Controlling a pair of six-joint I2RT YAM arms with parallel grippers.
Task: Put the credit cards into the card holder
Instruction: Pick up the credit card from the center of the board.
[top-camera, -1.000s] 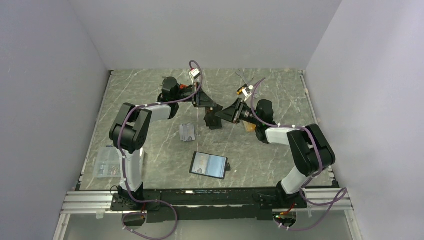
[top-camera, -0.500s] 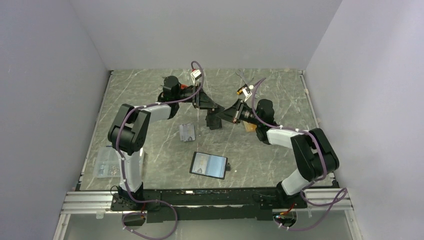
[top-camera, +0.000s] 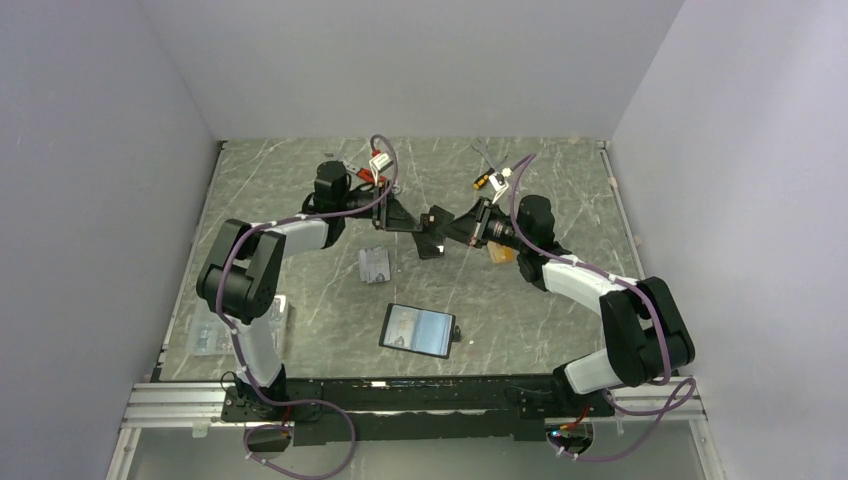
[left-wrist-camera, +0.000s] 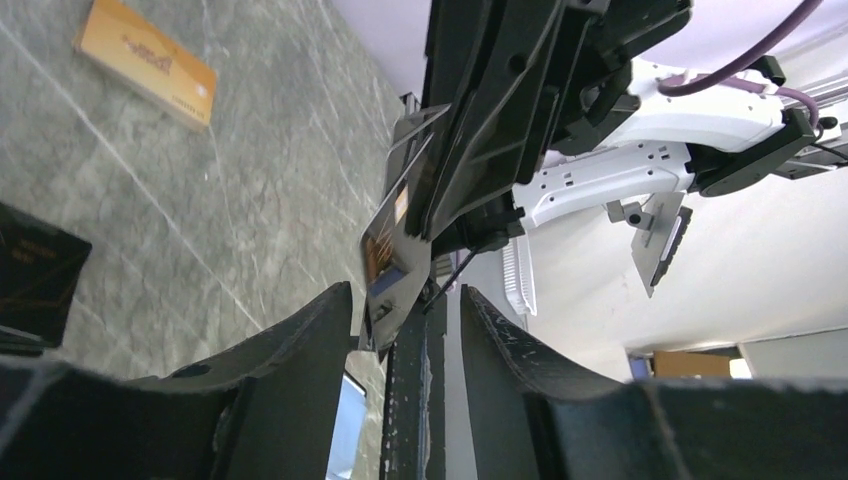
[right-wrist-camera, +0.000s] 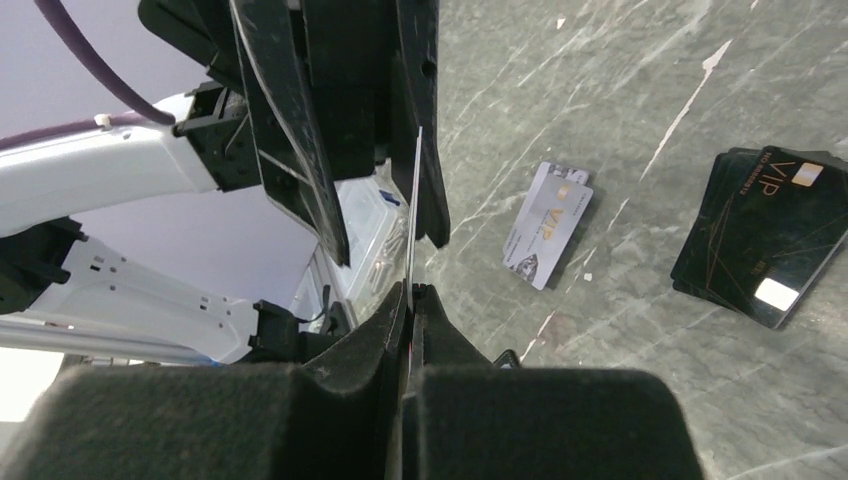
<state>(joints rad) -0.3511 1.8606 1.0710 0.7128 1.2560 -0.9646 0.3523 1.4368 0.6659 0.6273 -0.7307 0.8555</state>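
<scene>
The right fingers (right-wrist-camera: 375, 335) clamp one credit card (left-wrist-camera: 392, 245) on edge while the left fingers (left-wrist-camera: 300, 345) stand parted around it, apparently a handover readying it for the card holder (top-camera: 418, 330).

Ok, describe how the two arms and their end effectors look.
Both the left arm and the right arm have white shells between bulky black joints, with purple cables strung along them. The left end effector and the right end effector are black, each with two tapered, matte fingers.
</scene>
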